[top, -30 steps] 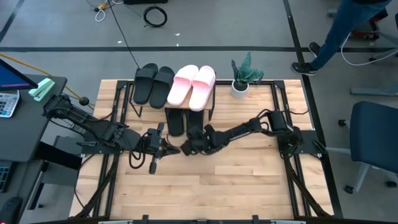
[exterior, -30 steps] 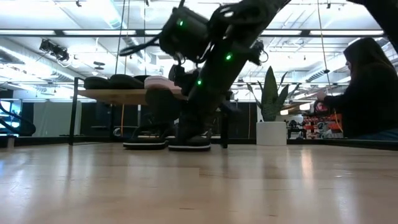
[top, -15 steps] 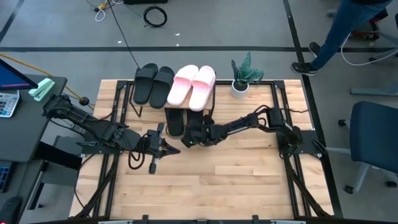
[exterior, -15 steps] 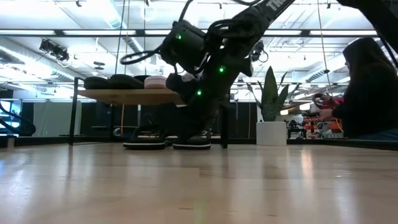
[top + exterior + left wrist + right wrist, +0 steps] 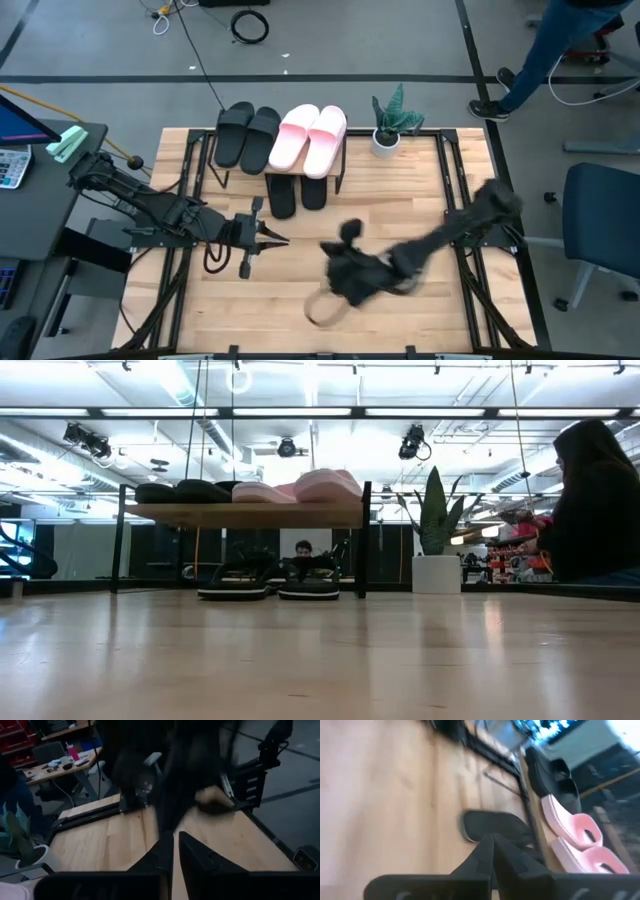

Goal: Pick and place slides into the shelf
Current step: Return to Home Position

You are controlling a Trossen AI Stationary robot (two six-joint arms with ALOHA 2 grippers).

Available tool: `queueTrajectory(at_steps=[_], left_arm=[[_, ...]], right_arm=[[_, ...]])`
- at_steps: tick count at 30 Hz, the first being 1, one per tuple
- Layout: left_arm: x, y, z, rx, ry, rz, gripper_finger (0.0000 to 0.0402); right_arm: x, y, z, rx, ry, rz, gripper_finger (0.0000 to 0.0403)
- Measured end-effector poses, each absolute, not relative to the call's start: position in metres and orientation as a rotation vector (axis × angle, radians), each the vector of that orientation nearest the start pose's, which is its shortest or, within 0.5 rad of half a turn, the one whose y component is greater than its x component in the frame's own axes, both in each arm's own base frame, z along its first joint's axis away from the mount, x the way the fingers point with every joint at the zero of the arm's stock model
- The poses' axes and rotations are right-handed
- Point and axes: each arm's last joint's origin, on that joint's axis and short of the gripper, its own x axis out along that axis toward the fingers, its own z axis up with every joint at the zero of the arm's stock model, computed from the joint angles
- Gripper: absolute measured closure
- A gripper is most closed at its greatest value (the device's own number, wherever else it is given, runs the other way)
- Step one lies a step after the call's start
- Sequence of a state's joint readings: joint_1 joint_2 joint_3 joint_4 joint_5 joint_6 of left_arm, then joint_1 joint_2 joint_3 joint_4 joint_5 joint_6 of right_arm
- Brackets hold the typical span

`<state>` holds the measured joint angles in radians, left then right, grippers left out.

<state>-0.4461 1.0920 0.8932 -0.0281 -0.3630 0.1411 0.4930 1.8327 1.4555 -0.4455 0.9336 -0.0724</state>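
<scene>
The shelf (image 5: 283, 160) stands at the table's far side, and its top board (image 5: 240, 513) carries two black slides (image 5: 246, 134) and two pale pink slides (image 5: 311, 138). Two thin black flip-flops (image 5: 298, 193) lie flat on the table under it, also seen in the low view (image 5: 270, 590). My right gripper (image 5: 348, 238) is blurred over the middle of the table, near of the shelf; its fingers (image 5: 492, 851) are shut and hold nothing. My left gripper (image 5: 278, 239) waits shut, left of centre (image 5: 173, 851).
A potted plant (image 5: 390, 122) stands on the table's far right, beside the shelf. Black frame rails (image 5: 452, 180) run along both sides of the table. A person (image 5: 598, 500) sits beyond the table's right. The near half of the tabletop (image 5: 260, 310) is bare wood.
My right gripper has drawn away from the flip-flops under the shelf and swung fast toward the table's near edge, leaving the low view. The left flip-flop lies where it was; the right one has been pushed slightly back. My left arm has kept still.
</scene>
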Motion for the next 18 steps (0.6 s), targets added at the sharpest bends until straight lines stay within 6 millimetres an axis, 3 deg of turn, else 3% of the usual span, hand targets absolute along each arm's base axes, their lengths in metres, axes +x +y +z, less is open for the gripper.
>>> queueTrajectory(at_steps=[2, 5, 8, 11, 14, 18], left_arm=[[0.222, -0.095, 0.322, 0.243, 0.25, -0.1, 0.0363], [0.22, -0.093, 0.319, 0.219, 0.281, -0.08, 0.0361], [0.211, -0.083, 0.34, 0.135, 0.232, 0.007, 0.0362], [0.188, -0.067, 0.366, 0.08, 0.233, 0.054, 0.0366], [0.161, -0.052, 0.389, 0.036, 0.19, 0.073, 0.0371], [0.13, -0.039, 0.392, -0.025, 0.127, 0.07, 0.0376]], right_arm=[[0.333, 0.181, 0.288, -0.533, 0.594, -0.352, 0.0391], [0.288, 0.184, 0.325, -0.49, 0.569, -0.303, 0.0388], [0.244, 0.173, 0.362, -0.357, 0.498, -0.319, 0.0388], [0.205, 0.151, 0.39, -0.136, 0.433, -0.363, 0.0389], [0.175, 0.134, 0.395, 0.002, 0.437, -0.379, 0.0389], [0.152, 0.129, 0.359, 0.006, 0.423, -0.409, 0.0386]])
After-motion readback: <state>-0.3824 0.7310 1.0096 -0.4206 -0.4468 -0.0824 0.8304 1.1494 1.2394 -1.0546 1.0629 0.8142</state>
